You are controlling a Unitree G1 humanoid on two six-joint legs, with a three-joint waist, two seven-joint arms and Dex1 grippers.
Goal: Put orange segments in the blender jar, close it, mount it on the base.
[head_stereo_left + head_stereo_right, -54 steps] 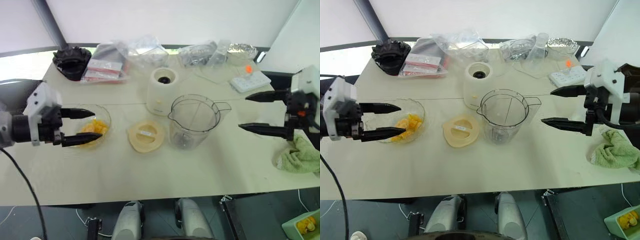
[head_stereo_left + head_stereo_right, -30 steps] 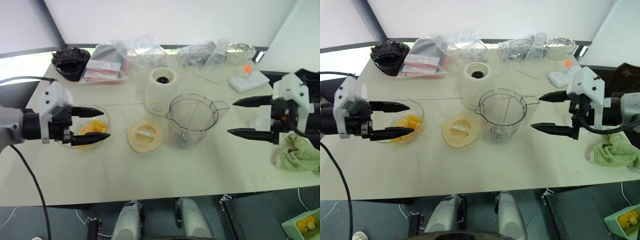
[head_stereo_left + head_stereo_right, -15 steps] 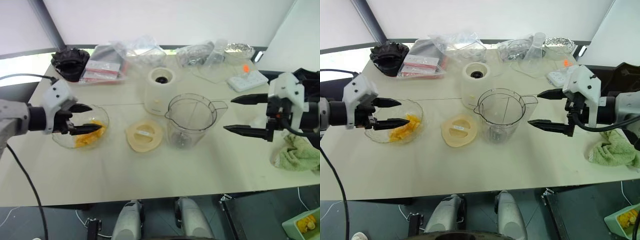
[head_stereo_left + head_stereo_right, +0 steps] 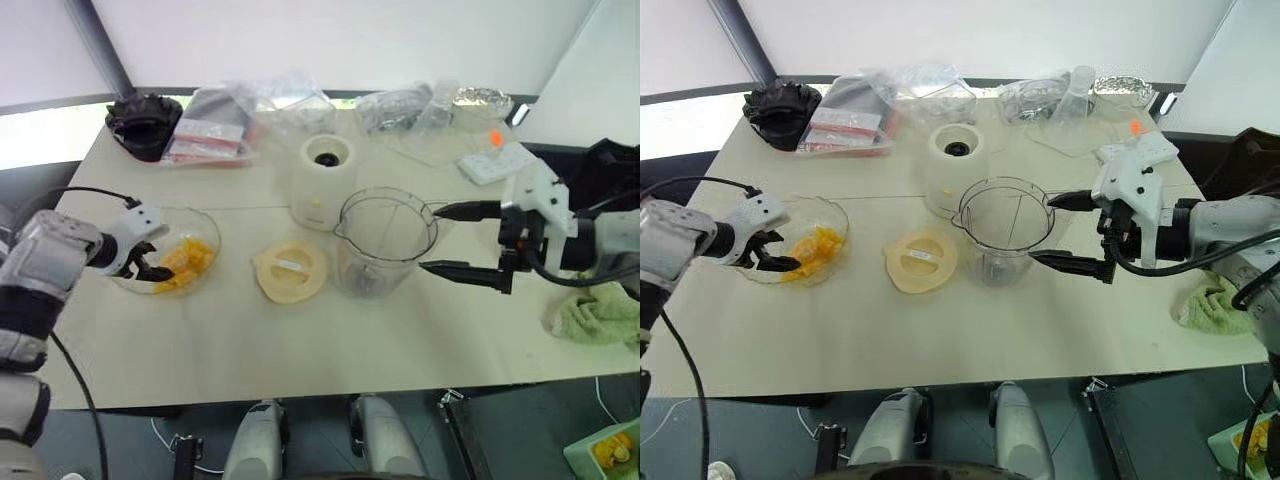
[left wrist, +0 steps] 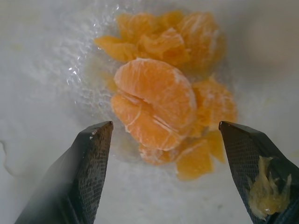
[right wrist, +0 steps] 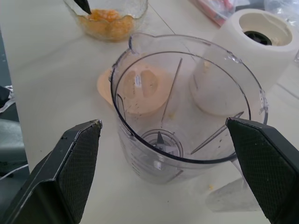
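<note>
The orange segments (image 5: 154, 102) lie heaped in a shallow clear glass bowl (image 4: 205, 225) at the table's left. My left gripper (image 4: 150, 262) points down into that bowl, open, one finger on either side of the pile; a bit of pulp sticks to one fingertip (image 5: 261, 186). The blender jar (image 4: 385, 240) stands upright and empty in the middle, its dark blade (image 6: 161, 144) showing at the bottom. My right gripper (image 4: 428, 240) is open, its fingertips close to the jar's right side and holding nothing. The base (image 4: 325, 180) stands just behind the jar.
A flat cream lid (image 4: 291, 271) lies between bowl and jar. A black toothed part (image 4: 145, 122), plastic bags (image 4: 250, 115) and a white power strip (image 4: 497, 160) line the back edge. A green cloth (image 4: 598, 315) lies at the right.
My left gripper has dropped and tipped downward into the bowl, over the segments. My right gripper has shifted left, closer to the jar. Both stay open.
</note>
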